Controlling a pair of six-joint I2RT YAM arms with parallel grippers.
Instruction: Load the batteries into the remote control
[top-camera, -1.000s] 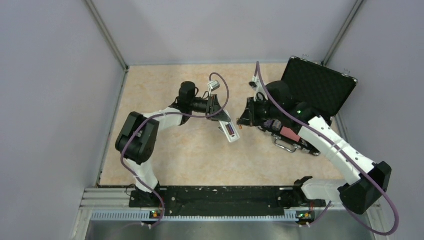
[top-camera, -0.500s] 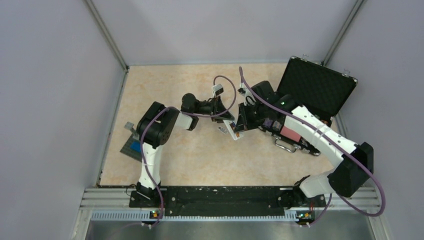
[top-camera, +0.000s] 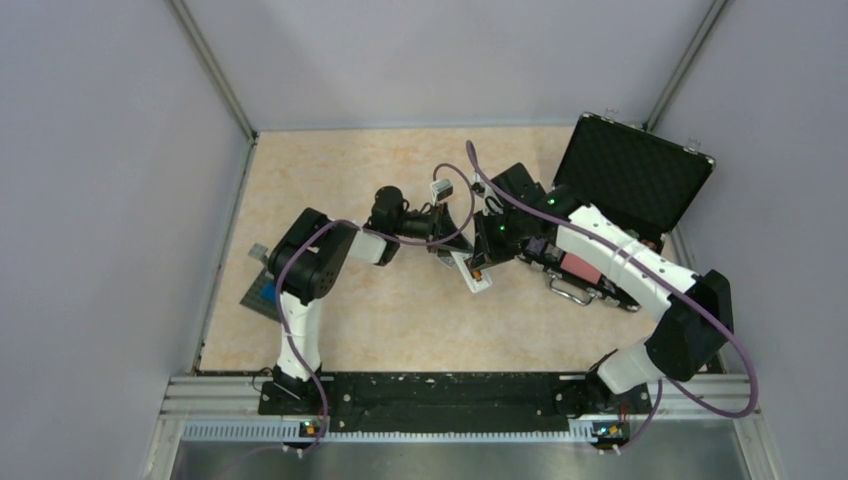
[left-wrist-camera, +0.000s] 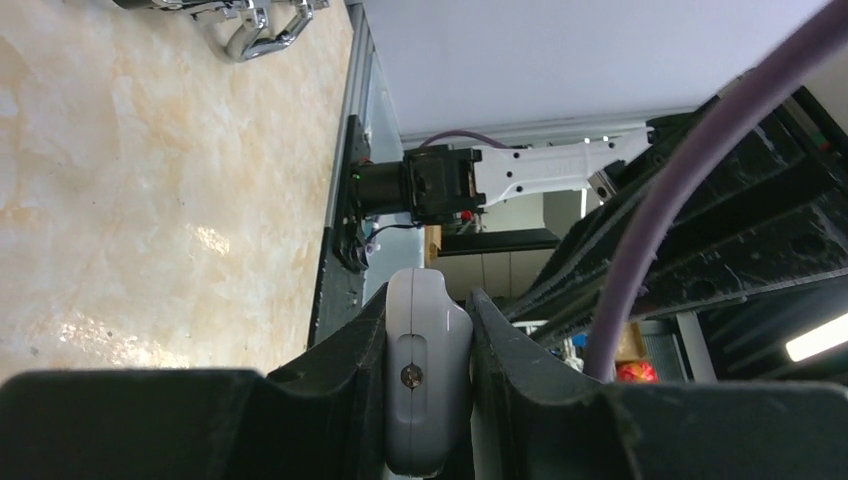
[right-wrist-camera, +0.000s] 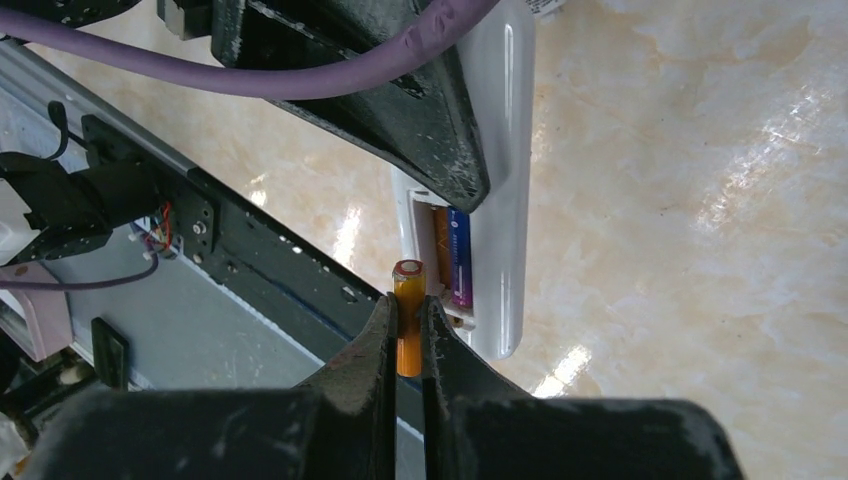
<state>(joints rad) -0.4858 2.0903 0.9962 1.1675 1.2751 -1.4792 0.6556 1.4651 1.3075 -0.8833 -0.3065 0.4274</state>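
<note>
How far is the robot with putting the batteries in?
About halfway, it seems. Done: one purple battery lies in the open bay of the remote. In hand: the left gripper clamps the remote, and the right gripper holds an orange battery beside the bay. Left: seating that battery.

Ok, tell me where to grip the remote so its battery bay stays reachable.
Take the remote at the end away from its open bay, clamping two opposite flat sides and coming in along its length from that end. It is long and slim, so the left fingers, clamped there now, leave the bay and the purple battery in it uncovered.
</note>
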